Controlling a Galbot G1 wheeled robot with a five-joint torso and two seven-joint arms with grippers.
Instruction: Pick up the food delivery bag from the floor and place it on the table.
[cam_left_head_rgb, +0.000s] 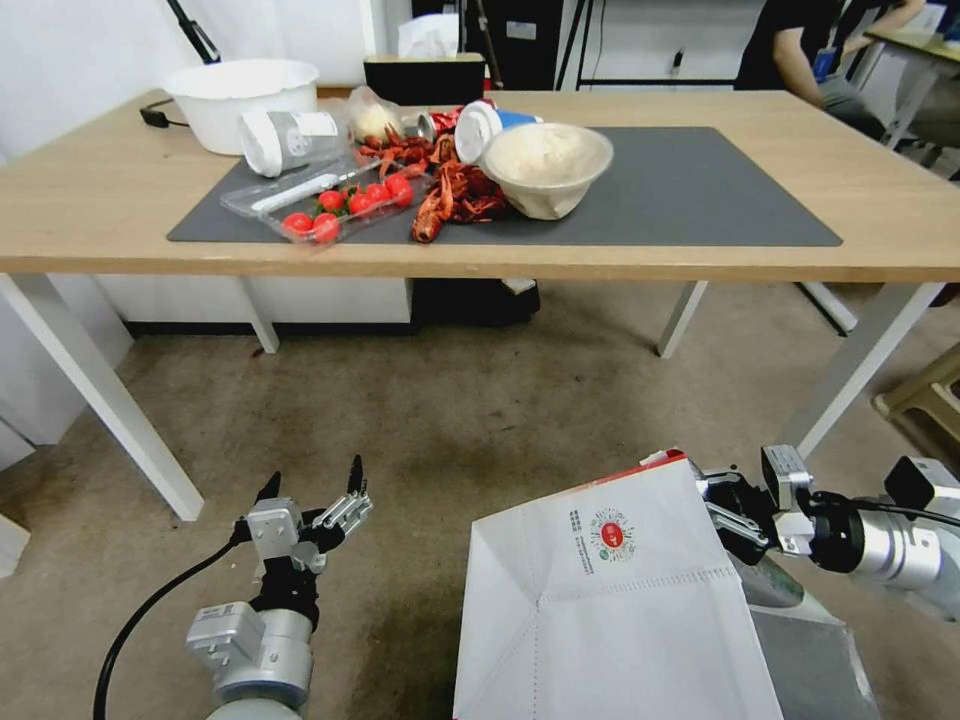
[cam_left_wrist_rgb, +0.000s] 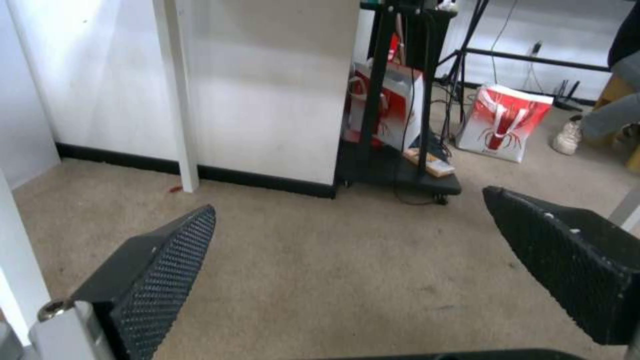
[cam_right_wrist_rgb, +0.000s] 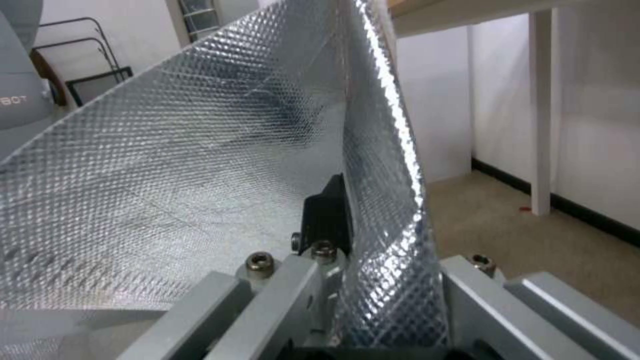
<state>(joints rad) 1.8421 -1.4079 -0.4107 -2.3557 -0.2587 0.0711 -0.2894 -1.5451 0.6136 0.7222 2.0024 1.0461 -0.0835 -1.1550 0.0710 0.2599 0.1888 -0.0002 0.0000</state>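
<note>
The food delivery bag hangs tilted at the lower right of the head view, above the carpet, its white face and round red logo turned up. My right gripper is shut on the bag's upper rim from the right. In the right wrist view the silver foil lining passes between the fingers. My left gripper is open and holds nothing, low over the carpet to the left of the bag; its textured pads stand wide apart. The table with its dark grey mat stretches across ahead.
On the mat's left half lie a tray of tomatoes, crayfish, a filled bowl and cups; a white bowl stands behind. White table legs flank the carpet. A stool is on the right.
</note>
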